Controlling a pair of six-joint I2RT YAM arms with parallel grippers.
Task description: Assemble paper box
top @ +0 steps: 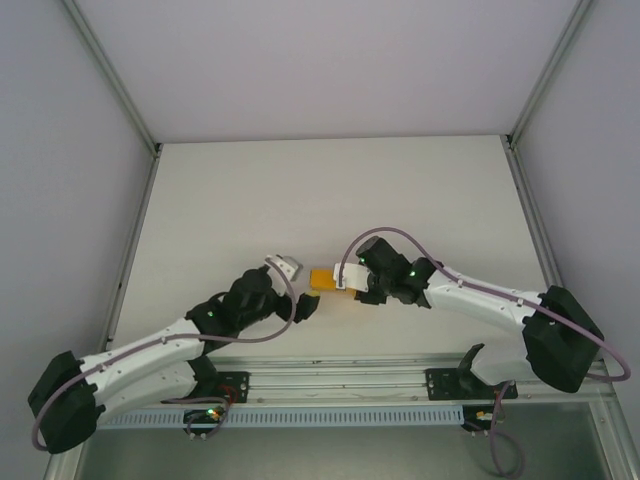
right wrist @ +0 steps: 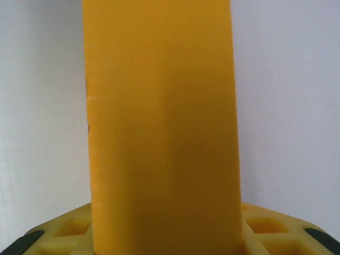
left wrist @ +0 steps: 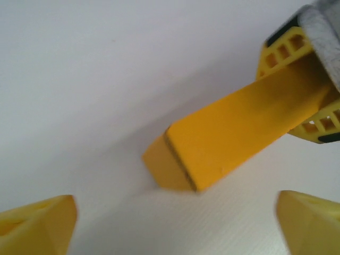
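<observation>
The box (left wrist: 234,133) was plain orange-yellow, its end face duller. At the box, the right gripper (top: 348,280) had yellow fingers (left wrist: 287,45) with a lattice pattern, edged black. The table (top: 300,190) under the box was plain white. The arms (top: 480,295) flanking the box were white and black, with mauve cables (top: 390,232).

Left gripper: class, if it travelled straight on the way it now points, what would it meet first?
Probably the free end of the paper box, which the right gripper holds out ahead of the open left gripper; depth is unclear.
</observation>
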